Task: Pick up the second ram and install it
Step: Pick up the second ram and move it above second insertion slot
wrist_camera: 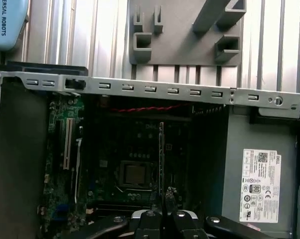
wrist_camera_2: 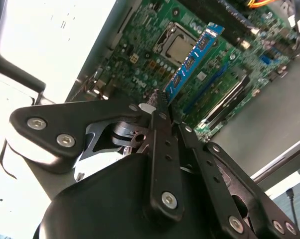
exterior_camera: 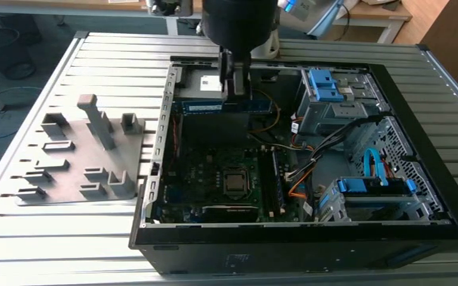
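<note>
Currently my gripper (wrist_camera_2: 161,105) has its fingers pinched shut on the second ram (wrist_camera_2: 190,62). The stick hangs edge-down above the motherboard (exterior_camera: 209,170), apart from it, just beside the motherboard's processor socket (exterior_camera: 235,182), inside the open computer case (exterior_camera: 293,244).

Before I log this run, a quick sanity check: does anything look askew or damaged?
Nothing stands out. The gripper holds the RAM stick level, clear above the motherboard inside the open computer case.
</note>
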{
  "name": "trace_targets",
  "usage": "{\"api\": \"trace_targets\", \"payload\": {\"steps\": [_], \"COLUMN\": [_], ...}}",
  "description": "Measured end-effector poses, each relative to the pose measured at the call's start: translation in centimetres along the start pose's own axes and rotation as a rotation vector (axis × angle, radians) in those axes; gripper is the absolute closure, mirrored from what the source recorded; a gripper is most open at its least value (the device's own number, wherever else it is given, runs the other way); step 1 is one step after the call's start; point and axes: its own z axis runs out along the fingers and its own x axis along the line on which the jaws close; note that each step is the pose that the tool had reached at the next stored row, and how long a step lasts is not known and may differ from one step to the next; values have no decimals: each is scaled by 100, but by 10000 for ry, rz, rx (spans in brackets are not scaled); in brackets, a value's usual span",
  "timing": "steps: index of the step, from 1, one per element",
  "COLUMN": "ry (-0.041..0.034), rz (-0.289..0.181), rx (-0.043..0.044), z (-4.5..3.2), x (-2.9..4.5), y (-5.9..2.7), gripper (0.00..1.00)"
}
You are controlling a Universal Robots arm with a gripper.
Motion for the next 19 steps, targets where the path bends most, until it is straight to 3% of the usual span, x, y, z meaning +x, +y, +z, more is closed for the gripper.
{"api": "trace_targets", "payload": {"steps": [19], "ry": [-1], "rz": [0], "rx": [-10], "z": [4], "x": [22], "y": [-487], "gripper": [86]}}
